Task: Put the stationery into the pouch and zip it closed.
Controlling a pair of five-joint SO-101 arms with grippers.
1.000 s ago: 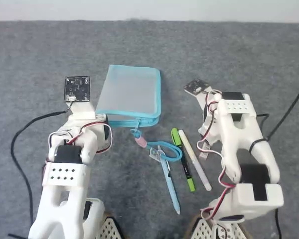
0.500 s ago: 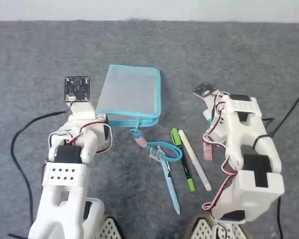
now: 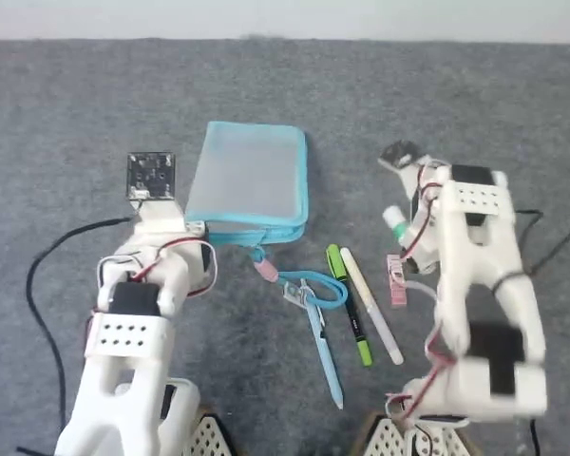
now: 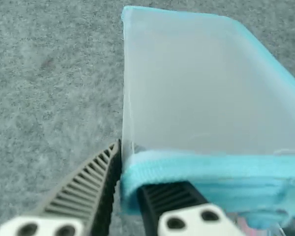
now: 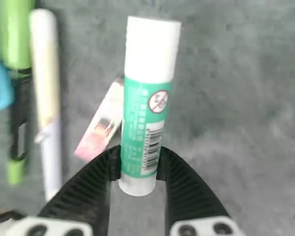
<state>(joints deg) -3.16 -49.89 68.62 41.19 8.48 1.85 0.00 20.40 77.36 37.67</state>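
Glue stick (image 5: 148,98) sits pinched in right claw (image 5: 138,156).

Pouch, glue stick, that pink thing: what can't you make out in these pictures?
Inside the pouch: its frosted wall veils any contents, left wrist and high views.
Its zipper, open or shut: the left gripper and the frame edge cover it, left wrist view.
The glue stick: the right arm covers most of it, high view.
The pink item: partly behind the glue stick, right wrist view; kind unclear.
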